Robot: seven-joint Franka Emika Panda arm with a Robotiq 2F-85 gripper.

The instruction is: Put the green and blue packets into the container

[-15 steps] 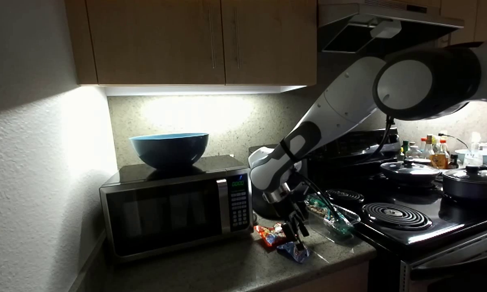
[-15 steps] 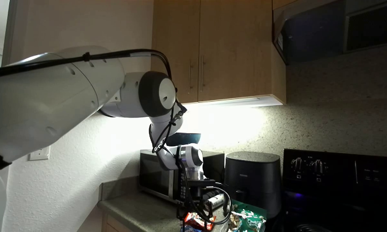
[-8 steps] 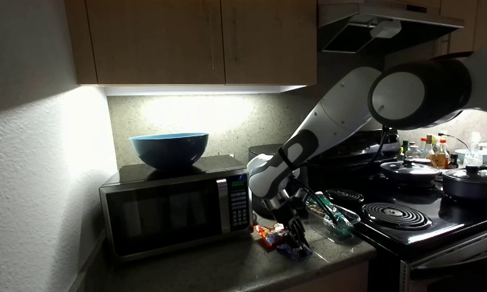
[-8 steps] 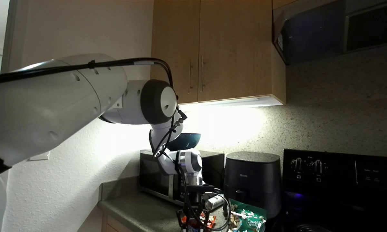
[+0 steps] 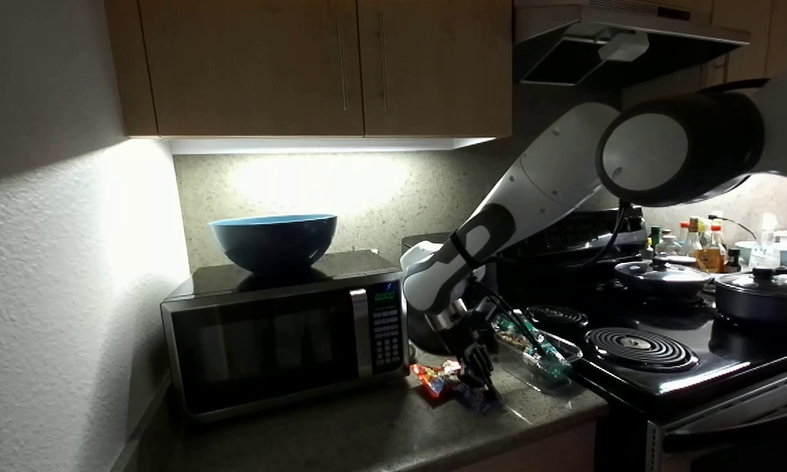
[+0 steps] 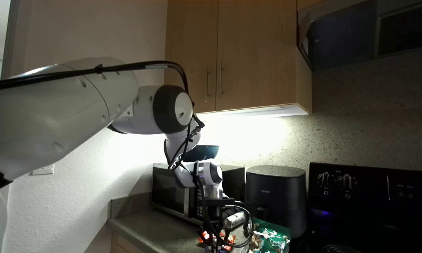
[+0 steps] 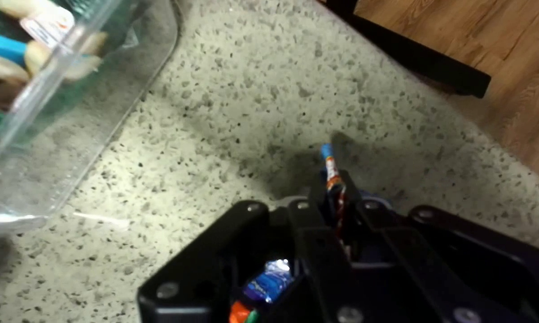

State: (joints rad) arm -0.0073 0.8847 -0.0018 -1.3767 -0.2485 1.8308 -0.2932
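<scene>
The blue packet [image 5: 473,397] is pinched at the counter's front, with my gripper [image 7: 334,193] shut on its fold. A thin crumpled edge of the packet [image 7: 331,168] sticks out past the fingertips in the wrist view, and more blue foil shows between the finger links. Whether it is clear of the counter I cannot tell. Beside it stands the see-through container [image 5: 523,372], also at the left of the wrist view, where its wall [image 7: 72,148] shows. The green packet [image 5: 549,359] leans inside this container; in an exterior view the green packet [image 6: 272,241] shows its printed face.
An orange-red packet [image 5: 432,380] lies close beside the gripper, towards the microwave [image 5: 268,347]. A big blue bowl [image 5: 275,242] sits on the microwave. A black air fryer [image 6: 276,196] and a can [image 6: 234,220] stand behind. The stove [image 5: 681,367] borders the counter.
The gripper came down over the blue packet and shut, bunching its foil, then rose a little with it. The orange-red packet, green packet and container look unmoved.
</scene>
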